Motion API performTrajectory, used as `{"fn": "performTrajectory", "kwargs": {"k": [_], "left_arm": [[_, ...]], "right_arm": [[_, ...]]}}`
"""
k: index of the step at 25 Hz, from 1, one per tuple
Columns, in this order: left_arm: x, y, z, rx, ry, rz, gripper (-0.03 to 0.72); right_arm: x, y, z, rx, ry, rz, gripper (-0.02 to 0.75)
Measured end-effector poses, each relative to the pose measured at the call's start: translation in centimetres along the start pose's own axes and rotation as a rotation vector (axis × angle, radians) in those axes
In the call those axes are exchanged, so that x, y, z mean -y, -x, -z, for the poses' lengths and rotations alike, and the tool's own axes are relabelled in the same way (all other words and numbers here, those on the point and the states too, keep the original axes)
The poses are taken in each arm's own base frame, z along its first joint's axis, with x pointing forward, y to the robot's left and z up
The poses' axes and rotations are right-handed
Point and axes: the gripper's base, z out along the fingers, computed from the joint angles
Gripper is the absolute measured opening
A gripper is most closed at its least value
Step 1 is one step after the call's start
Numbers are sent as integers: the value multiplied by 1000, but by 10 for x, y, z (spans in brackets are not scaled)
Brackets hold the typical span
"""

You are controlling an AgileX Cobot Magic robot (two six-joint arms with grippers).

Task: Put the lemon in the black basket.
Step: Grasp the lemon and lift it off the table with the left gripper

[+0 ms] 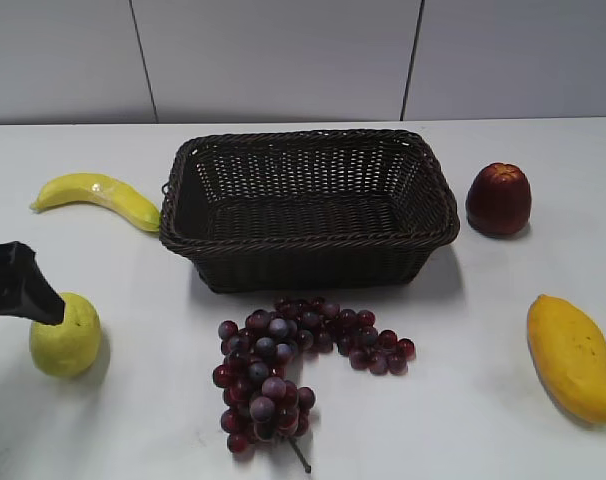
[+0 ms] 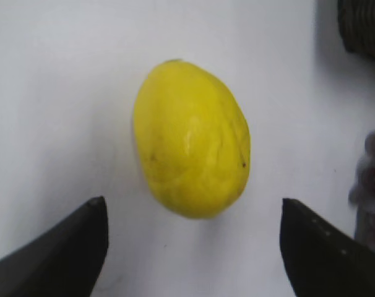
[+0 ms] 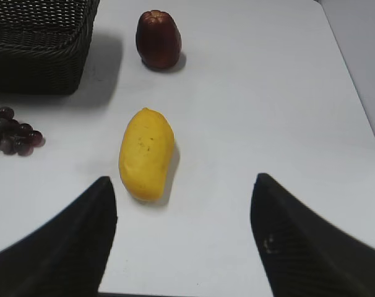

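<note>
The lemon (image 1: pixel 65 335) sits on the white bench (image 1: pixel 483 420), well to the left of the black basket (image 1: pixel 308 205) and nearer the camera than it, resting alone with bare surface all around it. The left tool (image 2: pixel 193 247) hangs just over it with its two dark fingers spread wide apart, one on either side of the fruit's near end and touching nothing. The right tool (image 3: pixel 182 238) is also spread apart and empty, out past the basket's right end above the mango (image 3: pixel 146 153), with the dark red fruit (image 3: pixel 158 38) beyond.

By its look the lemon is light and firm, a rounded oval with a slightly lumpy, faintly ridged skin that shows a soft sheen. That skin probably gives fair grip, but the curve means fingers set near either tapered end could squeeze it out sideways. The safest hold seems to be across the widest middle, the fingers meeting the two long flanks squarely. It should take a moderate squeeze without harm, and hard pressure looks unnecessary.

The bunch of grapes (image 1: pixel 288 370) lies in front of the basket, between it and the camera, and the banana (image 1: pixel 98 197) lies off the basket's left end. A lifted lemon needs to clear the braided rim, which stands high above the bench.
</note>
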Motion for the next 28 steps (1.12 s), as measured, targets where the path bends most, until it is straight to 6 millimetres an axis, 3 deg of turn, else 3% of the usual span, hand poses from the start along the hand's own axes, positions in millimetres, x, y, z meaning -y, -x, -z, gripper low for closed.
{"fn": "performTrajectory", "kwargs": {"k": [8, 17, 22, 28], "left_arm": [[-6, 30, -35, -77, 8, 29, 663], [-15, 29, -64, -164, 25, 59, 661], [-16, 28, -67, -174, 29, 60, 582], [-16, 29, -65, -196, 39, 22, 581]], "right_arm": [[0, 0, 0, 0, 0, 0, 555], [0, 0, 0, 0, 0, 0, 555], [0, 0, 0, 0, 0, 0, 555], [0, 0, 0, 0, 0, 0, 555]]}}
